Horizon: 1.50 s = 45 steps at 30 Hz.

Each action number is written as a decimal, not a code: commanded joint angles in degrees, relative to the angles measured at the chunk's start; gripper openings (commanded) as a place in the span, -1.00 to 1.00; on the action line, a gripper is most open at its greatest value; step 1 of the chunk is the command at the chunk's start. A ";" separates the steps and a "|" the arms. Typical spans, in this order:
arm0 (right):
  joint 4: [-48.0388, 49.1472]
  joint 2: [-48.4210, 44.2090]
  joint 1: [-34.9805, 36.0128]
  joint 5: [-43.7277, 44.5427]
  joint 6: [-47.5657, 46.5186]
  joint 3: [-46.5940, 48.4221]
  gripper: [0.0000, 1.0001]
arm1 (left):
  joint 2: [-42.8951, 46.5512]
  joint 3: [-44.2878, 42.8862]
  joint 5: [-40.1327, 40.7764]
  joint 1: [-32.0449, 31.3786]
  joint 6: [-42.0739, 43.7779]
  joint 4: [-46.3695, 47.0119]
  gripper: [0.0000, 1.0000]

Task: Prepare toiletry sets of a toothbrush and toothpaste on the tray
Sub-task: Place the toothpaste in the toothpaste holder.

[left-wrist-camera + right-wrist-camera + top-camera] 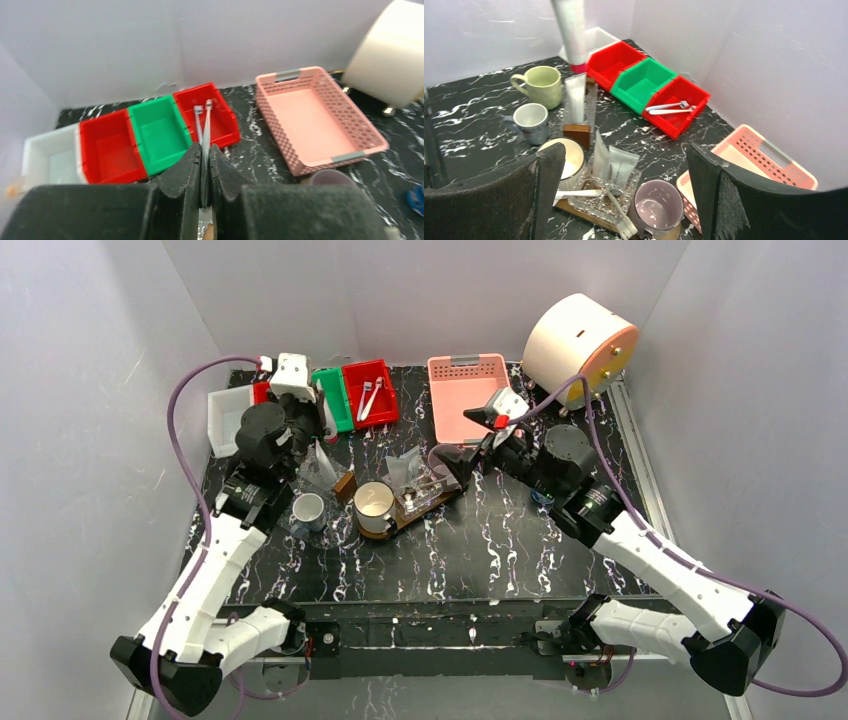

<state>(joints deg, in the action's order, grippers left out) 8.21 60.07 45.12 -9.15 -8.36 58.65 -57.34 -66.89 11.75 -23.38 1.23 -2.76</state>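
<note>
Hanging from the closed left gripper (205,150), a white toothpaste tube (570,30) is pinched by its flat end. Its long axis is upright and its pink cap (579,67) points down to the bench (500,550). The right gripper (624,160) is wide open and holds nothing, high above the bench. The tray lies diagonally, from near-left to far-right, and carries a cream mug (566,155), a purple mug (656,207), pale tubes in a clear holder (616,165) and a toothbrush (616,210).

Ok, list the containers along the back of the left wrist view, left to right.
White bin, red bin, green bin, second red bin, pink basket, cream drum.
</note>
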 commanded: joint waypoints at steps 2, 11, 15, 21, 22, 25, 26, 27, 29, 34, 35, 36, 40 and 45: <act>7.12 -3.54 -0.13 12.61 1.40 -3.48 0.97 | 0.09 4.42 16.15 0.10 -0.87 9.47 -1.00; 10.69 -6.59 -0.12 19.38 0.34 -7.12 0.97 | -4.26 9.38 19.01 8.43 -8.96 16.91 -1.00; 11.02 -7.34 -0.10 20.48 0.02 -7.79 0.97 | -5.08 10.44 18.01 12.80 -11.59 18.88 -1.00; 11.33 -6.95 -0.11 20.83 -0.09 -8.03 0.97 | -6.03 13.49 20.09 13.85 -12.00 20.45 -1.00; 11.37 -6.87 -0.08 20.84 -0.08 -8.09 0.97 | -5.94 14.13 20.66 13.95 -11.90 20.84 -1.00; 11.52 -6.80 -0.07 20.98 -0.18 -8.28 0.97 | -5.84 15.85 22.56 14.11 -10.75 22.25 -1.00; 11.56 -6.72 -0.09 21.09 -0.23 -8.22 0.97 | -5.99 16.22 23.03 14.14 -10.39 22.42 -1.00; 11.57 -6.66 -0.06 21.16 -0.18 -8.32 0.97 | -6.14 16.33 23.23 14.15 -10.11 22.52 -1.00; 11.57 -6.55 -0.12 21.19 -0.19 -8.38 0.97 | -6.64 16.72 23.26 14.15 -9.99 22.67 -1.00; 11.57 -6.83 -0.06 21.40 -0.32 -8.56 0.97 | -8.71 17.96 23.68 14.15 -9.50 24.00 -1.00; 11.57 -6.94 -0.04 21.57 -0.34 -8.63 0.97 | -9.18 18.07 23.82 14.15 -9.47 24.08 -1.00; 11.50 -7.09 -0.08 21.62 -0.36 -8.65 0.97 | -9.65 18.13 23.79 14.15 -9.43 24.12 -1.00; 11.73 -7.42 -0.04 21.82 -0.58 -8.99 0.97 | -11.25 18.87 22.42 14.15 -8.47 25.53 -1.00; 11.57 -7.22 -0.04 21.89 -0.70 -8.99 0.97 | -13.25 19.46 22.37 14.30 -8.38 26.75 -1.00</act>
<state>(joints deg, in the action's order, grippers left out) 16.58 53.69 45.08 11.70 -8.16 49.78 -70.19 -47.97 32.99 -9.47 -7.40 19.51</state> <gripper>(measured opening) 0.985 0.072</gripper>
